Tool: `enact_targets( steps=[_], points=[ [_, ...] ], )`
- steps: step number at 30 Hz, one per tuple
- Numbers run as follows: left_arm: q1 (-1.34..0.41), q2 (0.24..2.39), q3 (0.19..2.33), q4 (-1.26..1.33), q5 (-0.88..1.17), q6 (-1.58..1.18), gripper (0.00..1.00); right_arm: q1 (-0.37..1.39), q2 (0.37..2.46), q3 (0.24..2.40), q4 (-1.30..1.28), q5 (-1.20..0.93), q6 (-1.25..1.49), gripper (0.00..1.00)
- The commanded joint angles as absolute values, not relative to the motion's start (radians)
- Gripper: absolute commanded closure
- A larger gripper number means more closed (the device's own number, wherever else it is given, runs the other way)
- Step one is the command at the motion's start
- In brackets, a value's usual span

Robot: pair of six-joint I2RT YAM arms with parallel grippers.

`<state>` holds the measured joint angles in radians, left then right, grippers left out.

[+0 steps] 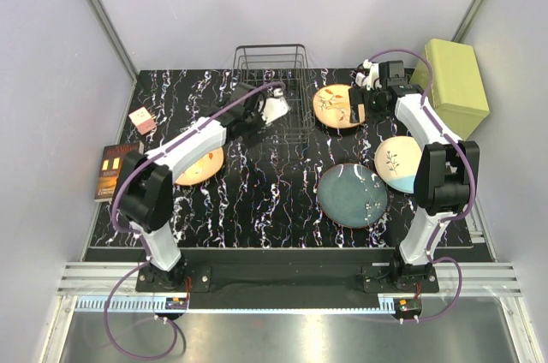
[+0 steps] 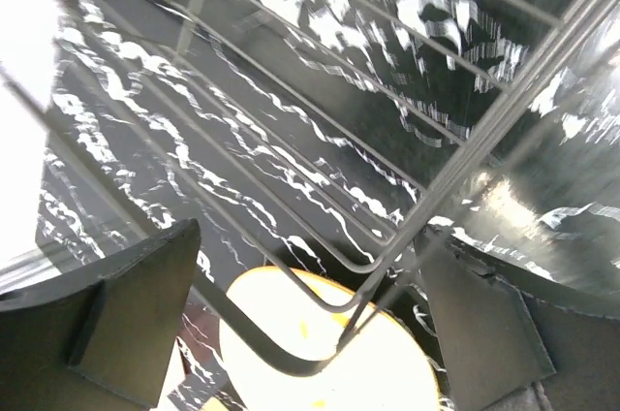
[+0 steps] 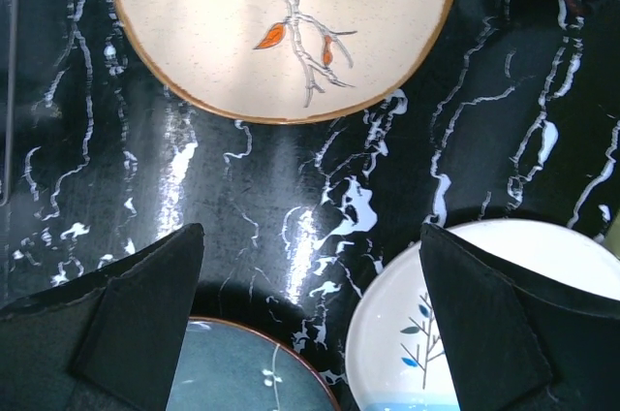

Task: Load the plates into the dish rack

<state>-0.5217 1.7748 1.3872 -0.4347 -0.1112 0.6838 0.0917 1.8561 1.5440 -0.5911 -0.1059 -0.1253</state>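
Note:
The black wire dish rack (image 1: 272, 72) stands at the back middle with no plate in it. My left gripper (image 1: 276, 109) is at its front left corner, open, with rack wires (image 2: 387, 237) crossing between its fingers and an orange plate (image 2: 320, 343) showing through them. One orange plate (image 1: 201, 166) lies under the left arm and another (image 1: 338, 106) lies right of the rack. The teal plate (image 1: 353, 194) and the cream plate (image 1: 398, 162) lie at the front right. My right gripper (image 1: 356, 102) hangs open and empty (image 3: 310, 324) over bare table between the orange (image 3: 281, 23), teal (image 3: 242, 372) and cream (image 3: 397, 333) plates.
A yellow-green box (image 1: 458, 80) sits at the back right corner. A book (image 1: 114, 170) and a small pink and white box (image 1: 142, 120) lie at the left edge. Pale walls close in the table on three sides.

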Motion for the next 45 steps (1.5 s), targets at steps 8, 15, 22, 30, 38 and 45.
enact_targets(
  steps=[8,15,22,30,38,45],
  points=[
    [-0.41,1.346,1.335,-0.566,0.05,0.003,0.01,0.083,1.577,1.385,-0.67,-0.506,-0.114,0.0],
    [-0.339,1.243,1.128,-0.571,0.118,-0.185,0.01,0.084,1.474,1.325,-0.69,-0.489,-0.115,0.0],
    [0.043,1.327,1.12,-0.676,0.291,-0.307,0.1,0.089,1.385,1.313,-0.775,-0.525,-0.038,0.0],
    [0.156,1.578,1.245,-0.675,0.232,-0.126,0.14,0.094,1.316,1.289,-0.769,-0.463,-0.008,0.0],
    [0.183,1.617,1.24,-0.703,0.371,-0.134,0.23,0.094,1.235,1.232,-0.784,-0.453,0.037,0.0],
    [-0.21,1.445,1.145,-0.608,0.686,-0.169,0.19,-0.081,1.239,1.151,-0.86,-0.428,0.072,0.0]
  ],
)
